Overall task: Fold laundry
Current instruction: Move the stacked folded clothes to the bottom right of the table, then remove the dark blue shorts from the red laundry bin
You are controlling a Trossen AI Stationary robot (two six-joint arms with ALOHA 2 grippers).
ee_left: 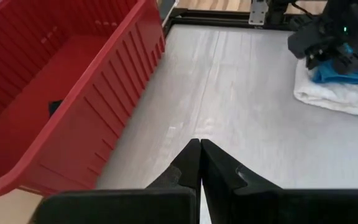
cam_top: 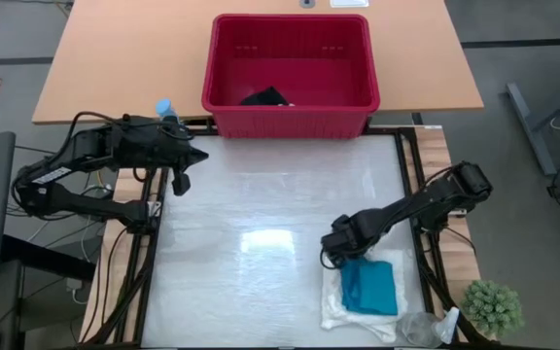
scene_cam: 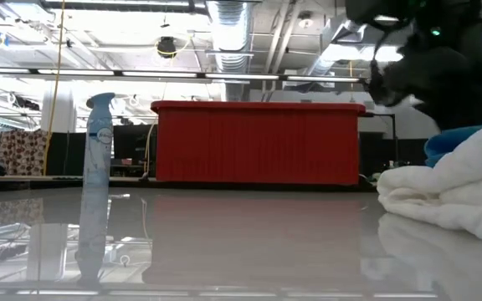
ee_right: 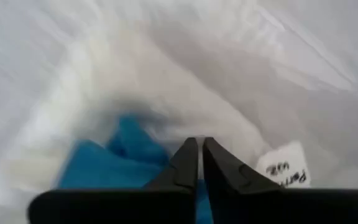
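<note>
right gripper [cam_top: 335, 255] nearly closed, empty, just over turquoise garment [cam_top: 368, 286] | left gripper [ee_left: 199, 163] shut, idle | risk: snags stack on cream cloth [cam_top: 343, 311], unfolds it

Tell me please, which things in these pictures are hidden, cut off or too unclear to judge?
- Dark garment: high view, small inside the red basket; folded or not, unclear.
- Right gripper: high view, too small to see if it touches the turquoise garment; right wrist view is blurred.
- White cloth: low view, cut off by the edge.
</note>
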